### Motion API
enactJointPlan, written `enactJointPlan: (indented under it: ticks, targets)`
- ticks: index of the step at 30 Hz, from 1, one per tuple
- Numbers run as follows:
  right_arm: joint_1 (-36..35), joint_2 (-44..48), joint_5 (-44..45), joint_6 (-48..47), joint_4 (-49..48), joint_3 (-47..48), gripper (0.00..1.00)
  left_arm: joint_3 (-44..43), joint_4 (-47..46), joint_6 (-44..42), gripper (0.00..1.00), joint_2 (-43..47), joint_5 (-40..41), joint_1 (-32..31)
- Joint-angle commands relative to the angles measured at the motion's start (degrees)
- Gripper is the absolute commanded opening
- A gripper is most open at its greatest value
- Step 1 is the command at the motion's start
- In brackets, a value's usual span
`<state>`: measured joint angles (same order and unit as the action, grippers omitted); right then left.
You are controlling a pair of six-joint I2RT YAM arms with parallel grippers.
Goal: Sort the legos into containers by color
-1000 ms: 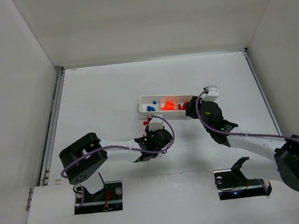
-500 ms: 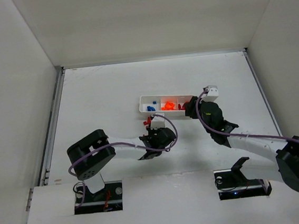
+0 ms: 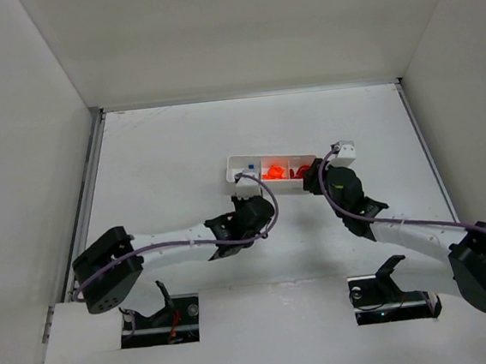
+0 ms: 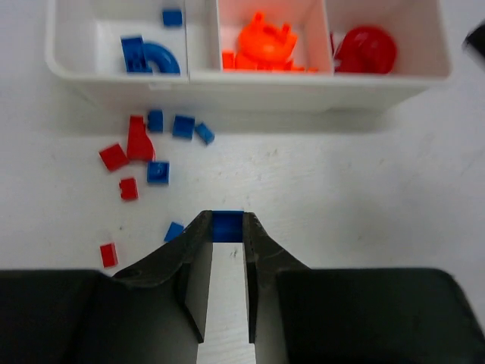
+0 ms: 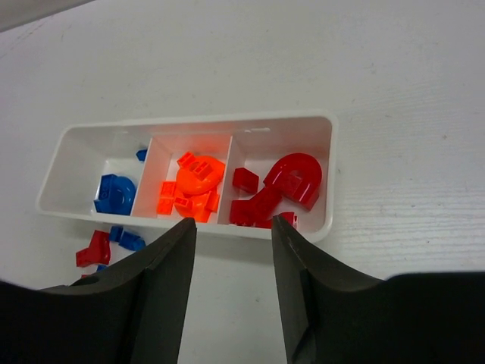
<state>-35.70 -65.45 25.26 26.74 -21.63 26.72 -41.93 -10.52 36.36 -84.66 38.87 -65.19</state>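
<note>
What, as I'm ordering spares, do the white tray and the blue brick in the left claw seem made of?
The tray looks like moulded white plastic, slightly glossy: thin even walls, rounded corners. The blue brick, pinched in the left claw, looks like hard smooth plastic: uniform colour, crisp edges. Neither is certain.

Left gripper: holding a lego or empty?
Holding. The left gripper has a blue lego pinched between its jaws, seen in the left wrist view.

Both wrist cameras are facing the white tray (image 4: 265,91) closely from its near side, sharing its whole length; the top camera is looking down from far above it.
</note>
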Motion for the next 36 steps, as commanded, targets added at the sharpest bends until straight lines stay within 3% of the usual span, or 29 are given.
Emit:
enactJointPlan:
  ticks: [1,8,11,16,21,25,36]
  targets:
    - [0.1,1.4,0.8,-0.2,-3.0,-0.3,0.49,-3.1,-1.3,-2.9,0.1,4.6,-1.0,4.5]
    - [-1.5,1.6,0.0,-1.0,-3.4,-0.4,0.22,-10.3,-5.5,-4.7,0.11,-3.4,-7.9,16.2]
    - [-5.2,3.0,-1.2,-1.4,-3.2,-0.7,0.21,-12.6,-5.8,-3.9,0.11,-7.4,-10.8,19.5]
    - [-12.1,3.7,0.8,-0.7,-1.1,-0.2,0.26,-14.4,-6.4,-3.7,0.13,-11.6,-12.0,22.2]
    - [-19.0,-1.9,2.5,0.4,-0.9,2.6,0.37,-13.4,-6.6,-2.3,0.31,-11.0,-12.2,22.9]
    - [-23.9,-9.9,3.1,1.9,-2.6,6.1,0.4,-8.8,-8.5,-1.1,0.38,-4.0,-12.2,23.7]
    - [-32.5,-30.5,4.2,5.0,-5.3,18.1,0.5,8.3,-6.9,5.6,0.38,17.5,-12.2,29.6]
